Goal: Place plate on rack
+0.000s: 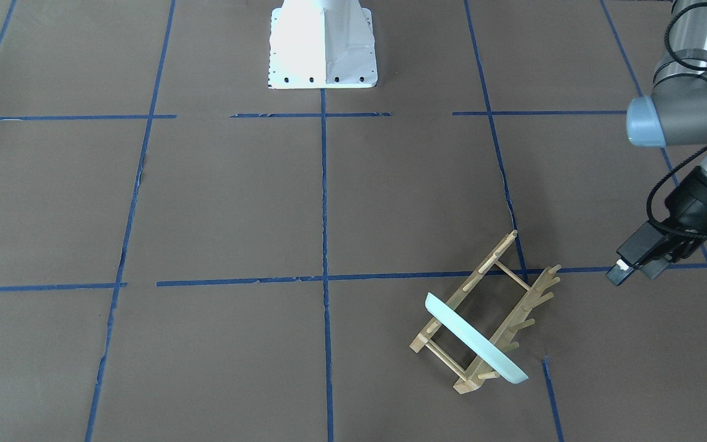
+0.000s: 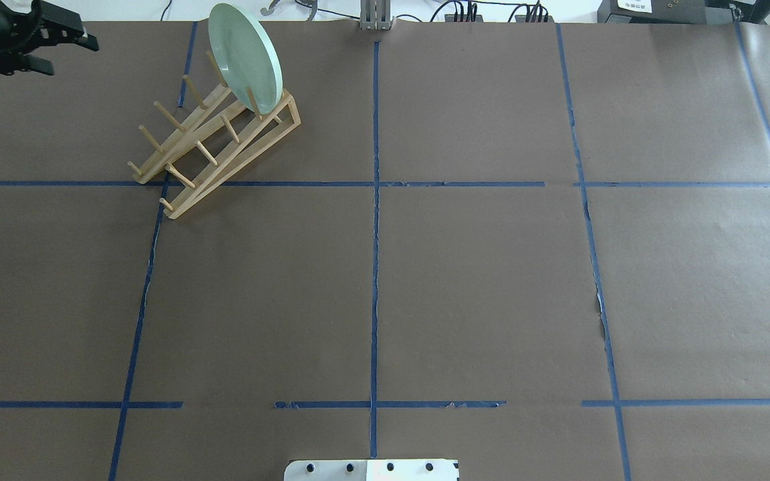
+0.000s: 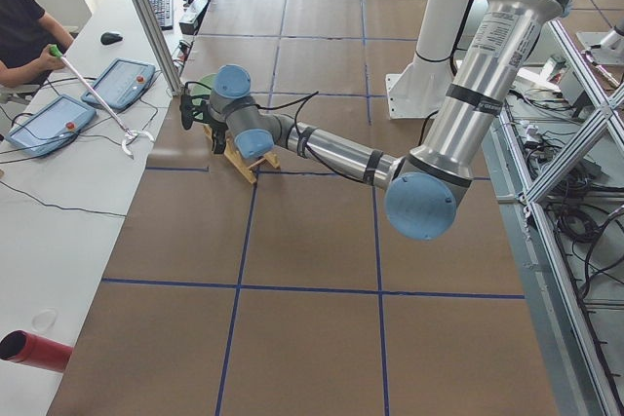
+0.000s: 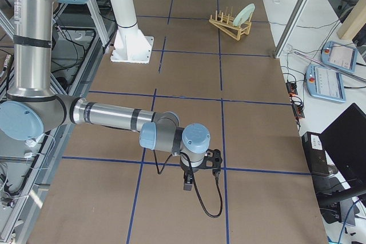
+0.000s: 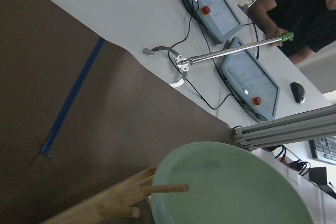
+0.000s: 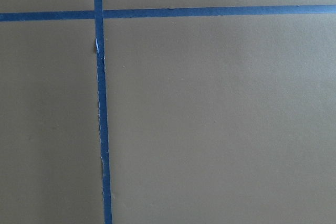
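Seen from the front, the plate [image 1: 473,337] stands on edge between pegs at one end of the rack [image 1: 520,311]. It is well apart from the left gripper [image 1: 636,270], which hangs beyond the rack's other end. Overhead, that gripper's fingers are spread and hold nothing (the plate leans slightly). In the left wrist view the plate fills the lower corner. The right gripper [image 4: 197,178] shows only in the right side view, far from the plate, and it is spread.

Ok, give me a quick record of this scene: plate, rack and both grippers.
plate: on edge in the rack's end slot, leaning on pegs
rack: on the table, far-left area from the robot
left gripper: open, empty, apart from the plate
right gripper: over bare table, far from the rack; open
task: looks done
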### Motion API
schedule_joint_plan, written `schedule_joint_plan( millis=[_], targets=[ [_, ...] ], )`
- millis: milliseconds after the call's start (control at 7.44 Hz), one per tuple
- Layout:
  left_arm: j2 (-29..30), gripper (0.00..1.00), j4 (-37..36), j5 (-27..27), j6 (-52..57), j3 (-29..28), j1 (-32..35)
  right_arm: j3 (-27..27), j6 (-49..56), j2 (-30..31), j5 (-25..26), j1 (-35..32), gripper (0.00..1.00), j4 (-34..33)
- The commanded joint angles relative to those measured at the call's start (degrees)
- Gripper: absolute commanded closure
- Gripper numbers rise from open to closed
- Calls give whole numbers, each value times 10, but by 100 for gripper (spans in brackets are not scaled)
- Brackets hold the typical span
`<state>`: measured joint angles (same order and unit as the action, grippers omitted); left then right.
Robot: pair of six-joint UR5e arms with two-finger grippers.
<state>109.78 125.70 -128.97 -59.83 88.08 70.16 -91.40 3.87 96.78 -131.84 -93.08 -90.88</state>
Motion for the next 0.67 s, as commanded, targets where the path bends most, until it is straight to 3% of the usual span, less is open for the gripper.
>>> schedule_joint_plan(
  millis=[0, 269, 538],
  targets=[
    [-63, 0, -220, -15, 345, 66, 73, 0, 0, 0, 0, 0, 0, 0],
    [-163, 0, -282, -24, 574, 87, 199, 1, 0, 0, 0, 0, 0, 0],
    [-224, 0, -374, -45, 719, 69, 292, 0, 0, 0, 0, 0, 0, 0]
  ],
)
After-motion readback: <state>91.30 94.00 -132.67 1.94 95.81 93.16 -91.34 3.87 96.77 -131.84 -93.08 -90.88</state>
